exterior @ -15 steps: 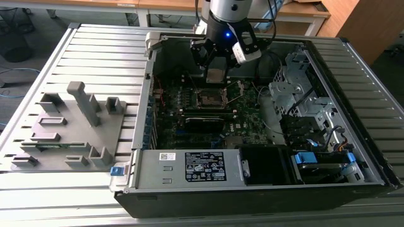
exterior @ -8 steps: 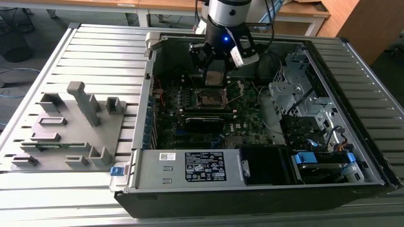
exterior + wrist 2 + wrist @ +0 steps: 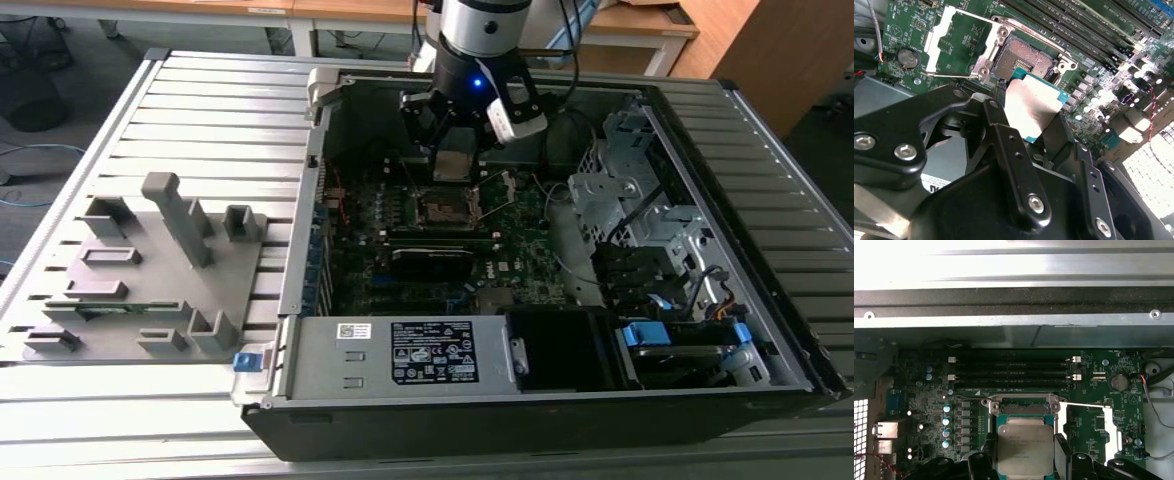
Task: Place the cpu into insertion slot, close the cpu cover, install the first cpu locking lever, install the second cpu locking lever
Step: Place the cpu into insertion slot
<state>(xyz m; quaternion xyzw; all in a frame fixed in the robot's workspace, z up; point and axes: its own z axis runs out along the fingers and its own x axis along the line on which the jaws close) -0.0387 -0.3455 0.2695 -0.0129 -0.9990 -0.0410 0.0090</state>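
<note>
My gripper [image 3: 454, 160] is shut on the cpu [image 3: 454, 167], a silver-topped square chip, and holds it just above the motherboard inside the open computer case. The insertion slot [image 3: 446, 206] lies right below and in front of it, uncovered. In both wrist views the cpu [image 3: 1025, 446] [image 3: 1030, 107] sits between the black fingers [image 3: 991, 447], with the dark insertion slot [image 3: 1022, 57] [image 3: 1022, 406] just beyond its edge. The cpu cover [image 3: 937, 41] [image 3: 1109, 432] is swung open and lies beside the slot, with a thin locking lever [image 3: 1081, 404] raised next to it.
Memory slots [image 3: 1011, 371], capacitors [image 3: 947, 420] and a coin battery [image 3: 1118, 382] surround the socket. The case wall [image 3: 320, 160], drive cages [image 3: 627, 190] and power supply [image 3: 427, 350] box in the board. A grey fixture plate [image 3: 147, 270] lies on the table at the exterior view's left.
</note>
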